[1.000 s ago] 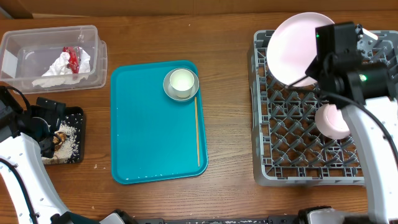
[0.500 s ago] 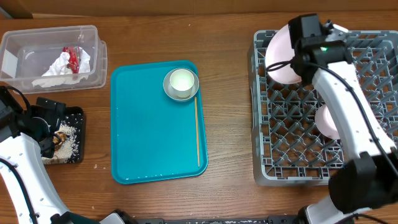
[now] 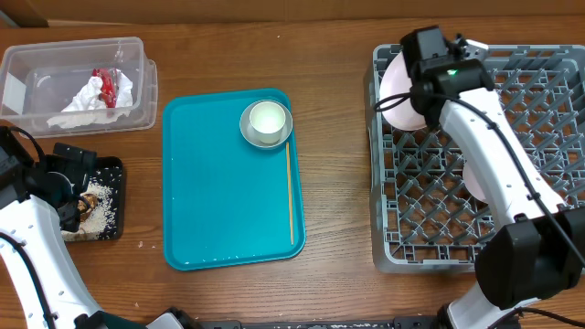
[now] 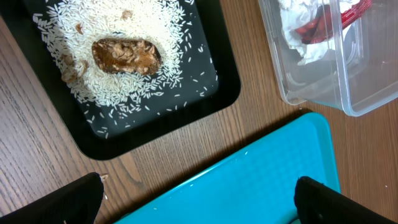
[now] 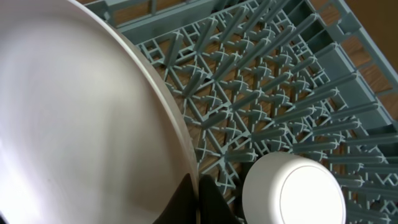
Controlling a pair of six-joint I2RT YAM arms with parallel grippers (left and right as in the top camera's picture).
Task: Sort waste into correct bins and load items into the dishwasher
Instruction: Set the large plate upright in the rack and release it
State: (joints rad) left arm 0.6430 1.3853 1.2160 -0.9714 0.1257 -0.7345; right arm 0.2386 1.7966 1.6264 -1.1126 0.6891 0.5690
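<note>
Wooden table [image 3: 338,137], overhead and wrist views. Sorting appears complete: napkin [image 3: 87,99] and wrapper [image 3: 110,84] lie in the clear tub [image 3: 73,44], and rice [image 4: 155,37] and brown lump [image 4: 126,54] in the black tray [image 4: 186,93]. Loading is partly done. A small bowl [image 5: 292,190] sits inverted in the dish rack [image 3: 439,210]. The right gripper [image 5: 198,196], pinched on the rim of the plate [image 5: 81,124], holds it tilted over the rack's corner. The cup [image 3: 266,120], nested in the grey-rimmed bowl [image 3: 247,128] on the teal tray [image 3: 219,201], is left. The left gripper [image 4: 199,205] hangs spread, empty.
</note>
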